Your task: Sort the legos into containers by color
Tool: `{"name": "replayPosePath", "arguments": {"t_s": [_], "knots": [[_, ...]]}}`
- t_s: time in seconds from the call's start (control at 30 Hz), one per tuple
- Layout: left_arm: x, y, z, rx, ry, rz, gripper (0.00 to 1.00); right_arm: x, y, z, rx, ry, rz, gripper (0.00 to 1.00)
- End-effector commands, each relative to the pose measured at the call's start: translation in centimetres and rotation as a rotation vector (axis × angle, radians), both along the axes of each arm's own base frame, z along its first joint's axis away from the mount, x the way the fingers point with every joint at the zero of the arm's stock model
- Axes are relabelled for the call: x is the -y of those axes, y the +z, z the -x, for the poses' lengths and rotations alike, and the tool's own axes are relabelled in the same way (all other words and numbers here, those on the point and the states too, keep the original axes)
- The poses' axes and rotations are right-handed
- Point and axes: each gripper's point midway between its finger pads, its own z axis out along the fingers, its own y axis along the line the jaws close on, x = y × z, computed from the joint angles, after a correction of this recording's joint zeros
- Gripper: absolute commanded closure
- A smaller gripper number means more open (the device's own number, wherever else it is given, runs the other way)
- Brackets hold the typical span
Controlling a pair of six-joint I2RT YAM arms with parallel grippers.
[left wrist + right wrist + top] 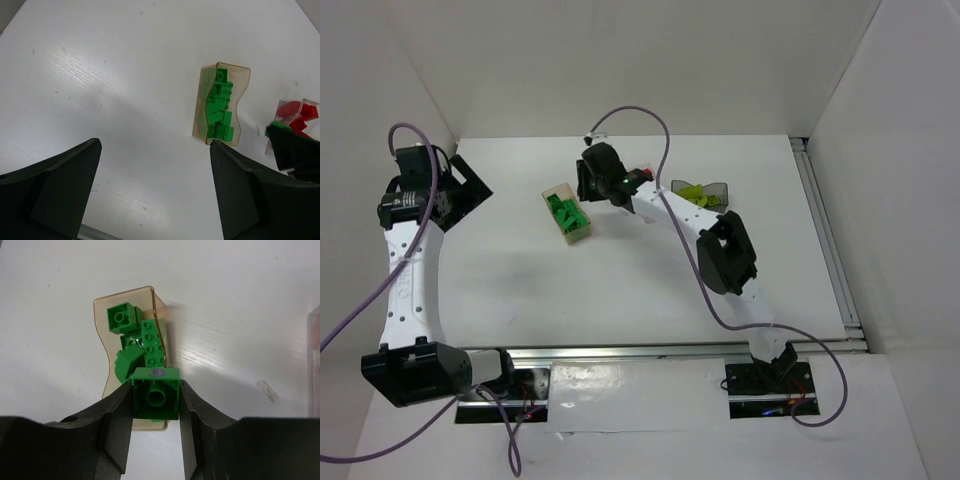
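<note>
Over the tan box [125, 293], that's where my right gripper [156, 387] hangs, clenched on a green brick [156, 402]. Both fingers press flat against its sides, and its hollow underside faces the wrist camera with a purple "3" scrawled along the upper edge. The brick sits above the near end of the box, and I cannot tell whether it touches the rim. Inside the box lie more green bricks [150, 342], jumbled, one square piece at the far end with a longer studded one beside it.

Off at the left edge of the table [620, 290], my left gripper [155, 145] is released. Its fingers are spread wide with nothing between them, held well apart from the tan box and looking down on it from above.

Just beyond the tan box, a clear box [312, 103] holds red bricks [292, 110], partly hidden behind my right arm. Further right, near the back of the table, the smoky grey box [718, 186] holds lime bricks [694, 192].
</note>
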Motion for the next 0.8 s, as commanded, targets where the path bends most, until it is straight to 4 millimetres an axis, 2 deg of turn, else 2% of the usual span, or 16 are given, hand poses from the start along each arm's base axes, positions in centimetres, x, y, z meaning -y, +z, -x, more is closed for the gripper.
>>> {"name": "replayPosePath", "arguments": {"t_s": [0.0, 0.07, 0.1, 0.13, 0.23, 0.3, 0.47, 0.57, 0.6, 0.63, 0.67, 0.7, 0.73, 0.77], "knots": [[1.0, 0.4, 0.7, 0.029, -0.066, 0.017, 0.01, -2.5, 0.9, 0.1, -0.005, 0.078, -0.008, 0.74], [1.0, 0.4, 0.8, 0.029, -0.066, 0.017, 0.01, -4.1, 0.3, 1.3, 0.007, 0.128, -0.001, 0.73], [1.0, 0.1, 0.8, 0.020, -0.066, 0.019, 0.01, -4.3, 0.7, 1.0, 0.024, 0.128, -0.016, 0.71], [1.1, 0.4, 1.0, 0.029, -0.066, 0.017, 0.01, -4.9, -0.4, 1.5, 0.011, 0.139, -0.004, 0.71], [1.2, 0.1, 0.9, 0.029, -0.082, 0.017, 0.01, -5.4, -1.4, 1.0, 0.002, 0.139, 0.004, 0.65], [1.4, 0.1, 0.8, 0.031, -0.089, 0.023, 0.01, -5.7, -1.5, 1.2, -0.010, 0.158, -0.002, 0.56], [1.4, 0.0, 1.0, 0.031, -0.089, 0.023, 0.01, -6.2, -0.3, 1.3, 0.010, 0.181, -0.022, 0.14], [1.4, 0.0, 1.0, 0.031, -0.089, 0.023, 0.01, -5.2, 1.3, 1.1, 0.033, 0.144, -0.011, 0.09], [1.4, 0.0, 1.1, 0.029, -0.095, 0.017, 0.01, -4.0, 3.4, 0.7, 0.060, 0.116, -0.021, 0.08], [1.4, 0.0, 1.1, 0.029, -0.095, 0.017, 0.01, -2.8, 4.2, 0.4, 0.083, 0.065, -0.001, 0.08], [1.4, 0.0, 1.1, 0.029, -0.095, 0.017, 0.01, -0.2, 6.0, 0.3, 0.096, -0.015, 0.000, 0.05], [1.4, 0.0, 1.1, 0.029, -0.095, 0.017, 0.01, 3.1, 7.5, -1.1, 0.156, -0.153, 0.027, 0.03], [1.2, 0.0, 1.1, 0.027, -0.089, 0.011, 0.01, 6.8, 4.8, -1.2, 0.129, -0.225, 0.102, 0.01], [1.2, 0.0, 1.1, 0.027, -0.088, 0.011, 0.01, 8.4, 5.5, -0.5, 0.150, -0.259, 0.111, 0.01]]}}
